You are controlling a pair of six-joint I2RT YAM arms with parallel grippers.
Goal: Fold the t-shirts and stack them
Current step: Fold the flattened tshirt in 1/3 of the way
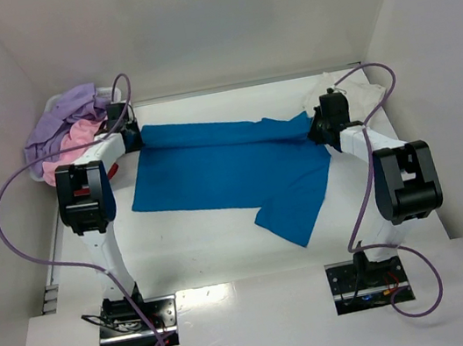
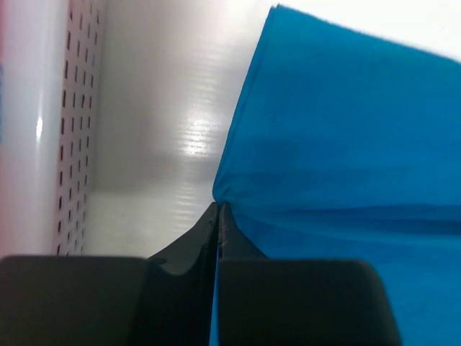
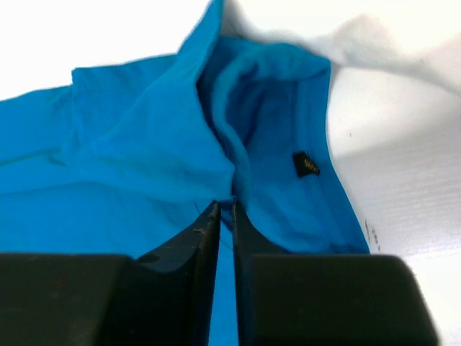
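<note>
L jaws pinching soft blue tee (image 1: 213, 171), R jaws ajar by collar (image 3: 274, 86)

**Figure. Camera arrangement: one overview and two wrist views**

Top external view: fixed high above and behind the arm bases (image 1: 136, 318), facing forward and down. It stands far enough back to take in the whole counter (image 1: 208, 248), the left claw (image 1: 135, 136) and the right claw (image 1: 317, 127).

Left wrist view: set just behind the left claw (image 2: 218, 213), looking out past its tips, very close to the counter. The blue t-shirt (image 2: 346, 144) lies ahead and right of the claw, and the perforated basket wall (image 2: 72, 144) lies to its left.

Right wrist view: set likewise behind the right claw (image 3: 225, 205) and equally close. Blue cloth fills the field ahead and left of the claw.

Shared ground: all three views show the blue t-shirt. Each wrist view covers one end of it, and the overview covers the whole span between the claws.
</note>
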